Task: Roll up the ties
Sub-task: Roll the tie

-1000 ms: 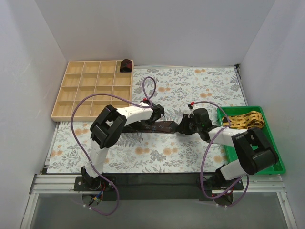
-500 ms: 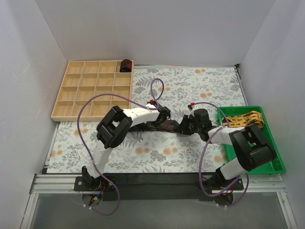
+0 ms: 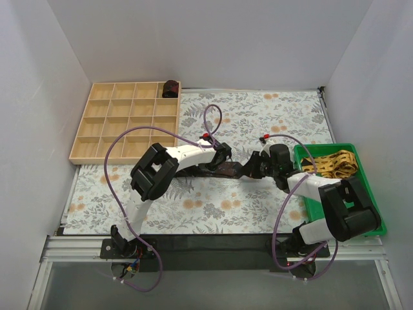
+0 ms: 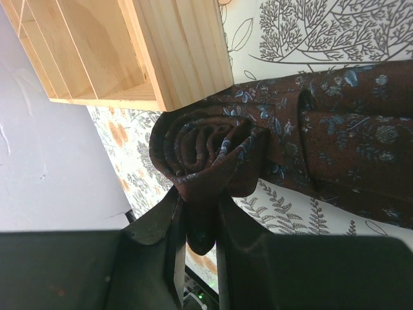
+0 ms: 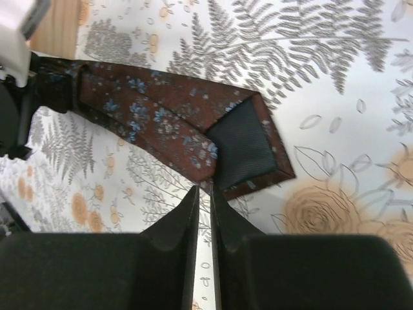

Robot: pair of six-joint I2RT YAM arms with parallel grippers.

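A dark maroon tie (image 3: 231, 170) with a small blue flower pattern lies across the middle of the floral cloth between my two grippers. Its left end is wound into a roll (image 4: 200, 145), and my left gripper (image 4: 199, 213) (image 3: 222, 159) is shut on that roll. The rest of the tie (image 4: 348, 148) stretches flat to the right. At the wide pointed end (image 5: 161, 116) the dark lining (image 5: 248, 148) is folded up into view. My right gripper (image 5: 204, 188) (image 3: 253, 166) is just above the near edge of that end, jaws almost together. A finished dark roll (image 3: 170, 88) sits in the wooden tray's far right compartment.
The wooden compartment tray (image 3: 84, 139) stands at the back left, its corner (image 4: 181, 51) just beyond the roll. A green bin (image 3: 371, 223) at the right holds a yellow patterned tie (image 3: 332, 163). Purple cables (image 3: 210, 116) loop above both arms.
My left gripper has moved to the right with the roll, leaving less flat tie between the grippers. The right gripper's jaws have closed above the tie's wide end and risen slightly.
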